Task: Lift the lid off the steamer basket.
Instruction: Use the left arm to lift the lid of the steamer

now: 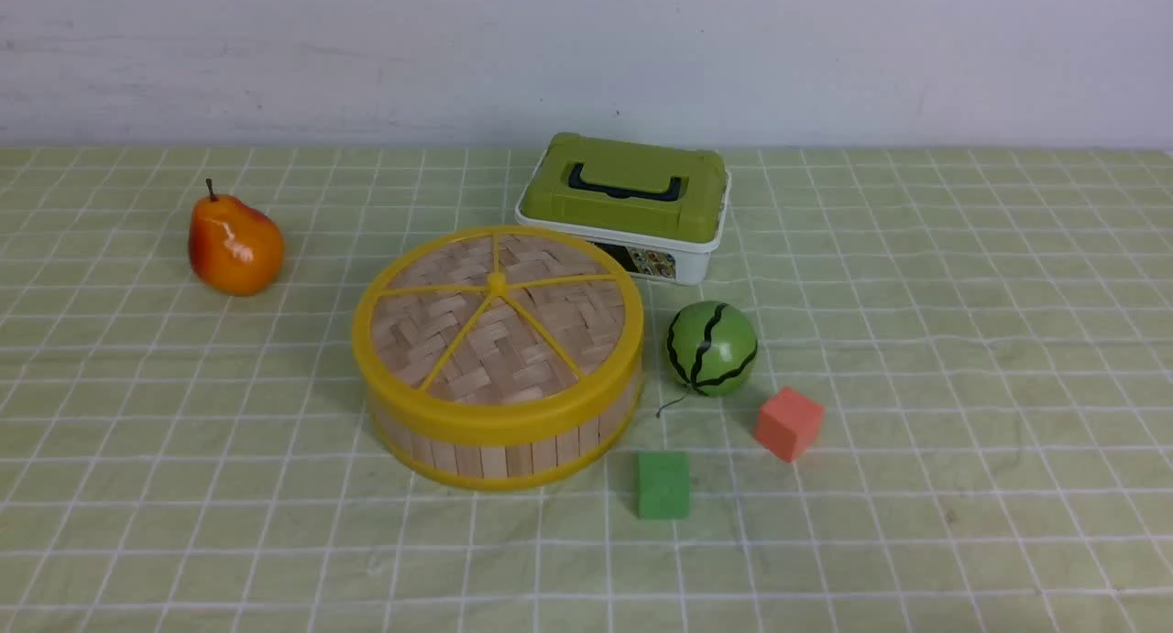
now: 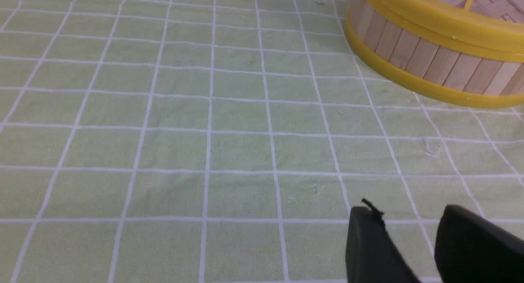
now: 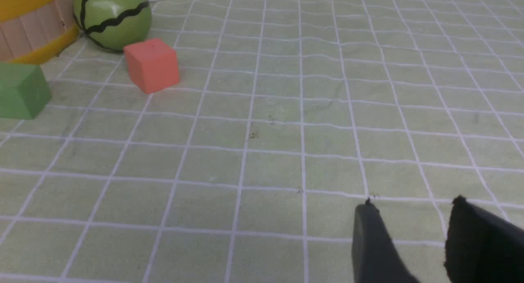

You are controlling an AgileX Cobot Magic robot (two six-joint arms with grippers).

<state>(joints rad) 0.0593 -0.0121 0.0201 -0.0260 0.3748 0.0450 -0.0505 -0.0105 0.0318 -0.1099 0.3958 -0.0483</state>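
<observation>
The steamer basket point(image 1: 499, 450) stands mid-table with wood slat walls and yellow rims. The lid point(image 1: 498, 321), woven bamboo with a yellow rim, spokes and centre knob, sits closed on top of it. Neither arm shows in the front view. In the left wrist view my left gripper point(image 2: 409, 213) is open and empty above the cloth, well short of the basket point(image 2: 430, 64) and the lid's rim point(image 2: 446, 25). In the right wrist view my right gripper point(image 3: 413, 205) is open and empty, far from the basket's edge point(image 3: 32, 37).
A green-and-white box point(image 1: 628, 202) stands just behind the basket. A toy watermelon point(image 1: 711, 348), a red cube point(image 1: 788, 422) and a green block point(image 1: 663, 485) lie to its right and front. A toy pear point(image 1: 235, 244) sits far left. Checked green cloth point(image 1: 962, 340) covers the table.
</observation>
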